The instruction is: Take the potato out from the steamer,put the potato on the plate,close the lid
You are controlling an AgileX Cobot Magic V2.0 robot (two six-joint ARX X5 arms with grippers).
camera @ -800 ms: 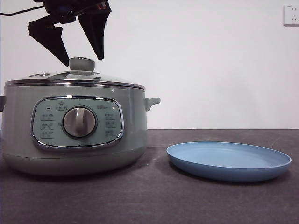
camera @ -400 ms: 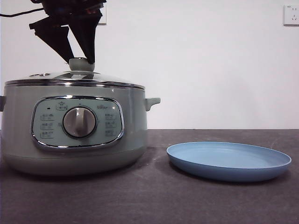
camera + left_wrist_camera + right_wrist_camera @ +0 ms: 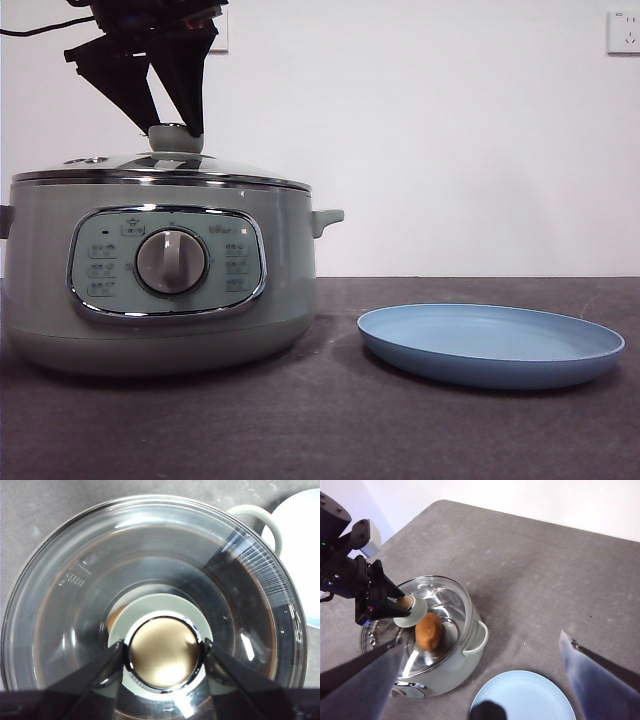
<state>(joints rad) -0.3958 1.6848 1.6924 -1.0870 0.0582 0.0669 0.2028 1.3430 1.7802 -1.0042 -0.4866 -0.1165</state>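
The sage-green steamer point(image 3: 160, 300) stands on the left of the table with its glass lid point(image 3: 160, 165) on it. My left gripper point(image 3: 175, 132) comes down from above and is shut on the lid's pale green knob point(image 3: 162, 652), one jaw on each side. Through the glass the orange-brown potato point(image 3: 429, 631) lies inside the pot. The light-blue plate point(image 3: 490, 345) sits empty to the right of the steamer. My right gripper point(image 3: 481, 637) hangs open high above the table, holding nothing.
A side handle point(image 3: 328, 216) sticks out of the steamer toward the plate. Dark grey tabletop point(image 3: 330, 430) runs in front of both. A white wall with a socket point(image 3: 622, 30) stands behind.
The left gripper's jaws, spread wide around the knob a second ago, have come together onto it. The lid, steamer and plate have not moved.
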